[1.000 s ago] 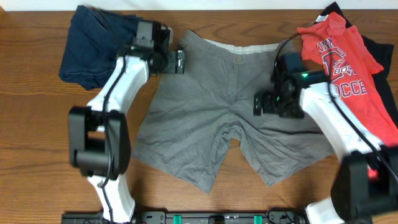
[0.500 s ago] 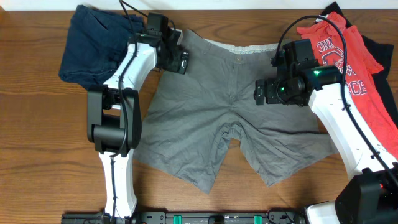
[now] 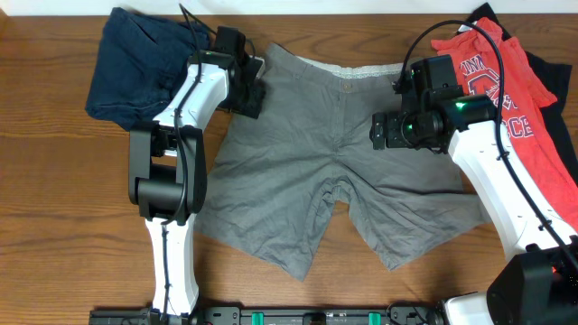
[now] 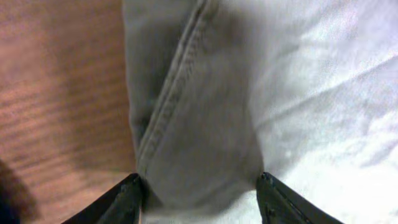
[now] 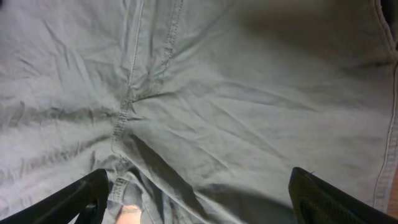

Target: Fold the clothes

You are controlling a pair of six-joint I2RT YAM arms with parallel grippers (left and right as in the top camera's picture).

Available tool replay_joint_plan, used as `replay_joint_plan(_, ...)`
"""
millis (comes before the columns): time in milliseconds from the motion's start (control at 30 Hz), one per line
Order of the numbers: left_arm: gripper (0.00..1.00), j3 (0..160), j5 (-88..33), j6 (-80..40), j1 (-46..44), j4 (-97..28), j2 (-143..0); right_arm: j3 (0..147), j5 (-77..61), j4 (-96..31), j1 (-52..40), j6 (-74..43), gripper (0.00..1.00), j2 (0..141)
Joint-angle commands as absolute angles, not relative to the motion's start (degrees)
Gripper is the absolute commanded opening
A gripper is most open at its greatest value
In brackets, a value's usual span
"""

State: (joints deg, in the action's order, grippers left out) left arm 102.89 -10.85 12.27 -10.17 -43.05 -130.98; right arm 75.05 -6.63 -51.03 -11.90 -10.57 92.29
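The grey-khaki shorts (image 3: 307, 181) lie spread flat mid-table, pale waistband at the far edge. My left gripper (image 3: 253, 95) is at the shorts' left side seam just below the waistband. In the left wrist view its fingers (image 4: 200, 199) are open and straddle the seamed edge of the shorts (image 4: 205, 124). My right gripper (image 3: 377, 133) hovers over the right hip of the shorts. In the right wrist view its fingers (image 5: 199, 199) are wide open above the wrinkled cloth (image 5: 236, 106), holding nothing.
Dark navy shorts (image 3: 135, 68) lie bunched at the far left, under the left arm. A red T-shirt with white lettering (image 3: 506, 99) lies on a black garment (image 3: 555, 81) at the far right. The wooden table (image 3: 54, 226) shows around them.
The left gripper has shifted slightly left and down onto the shorts' side edge. The right arm rose and swung a little toward the waistband, then held still.
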Motion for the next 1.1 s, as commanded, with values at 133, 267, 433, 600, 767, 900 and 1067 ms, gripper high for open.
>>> replay_joint_plan(133, 0.24, 104.2, -10.2, 12.1, -9.9, -46.8, -131.8, 75.5, -6.7, -50.1, -11.6, -10.0, 0.91, 92.2)
replay_joint_plan(267, 0.06, 104.2, -9.8, 3.9, -9.6, -49.8, -131.1, 75.4, -6.6, -50.1, -11.6, -10.0, 0.84, 92.2)
replay_joint_plan(433, 0.06, 104.2, -9.8, -4.7, -7.9, -56.8, -127.8, 75.4, -6.0, -48.8, -10.9, -10.2, 0.8, 92.7)
replay_joint_plan(600, 0.06, 104.2, -8.4, -7.9, -4.7, -65.3, -123.5, 75.4, -6.0, -45.7, -10.8, -10.2, 0.79, 96.0)
replay_joint_plan(767, 0.06, 104.2, -4.8, -8.0, -1.1, -73.4, -120.9, 75.4, -6.0, -42.4, -10.7, -9.5, 0.79, 101.7)
replay_joint_plan(900, 0.06, 104.2, -4.6, -8.0, 0.3, -77.8, -120.6, 75.4, -6.0, -36.2, -10.7, -9.5, 0.79, 105.8)
replay_joint_plan(1067, 0.37, 104.2, -4.4, -7.6, 0.3, -79.7, -120.6, 75.4, -6.7, -27.8, -10.8, -8.0, 0.79, 109.4)
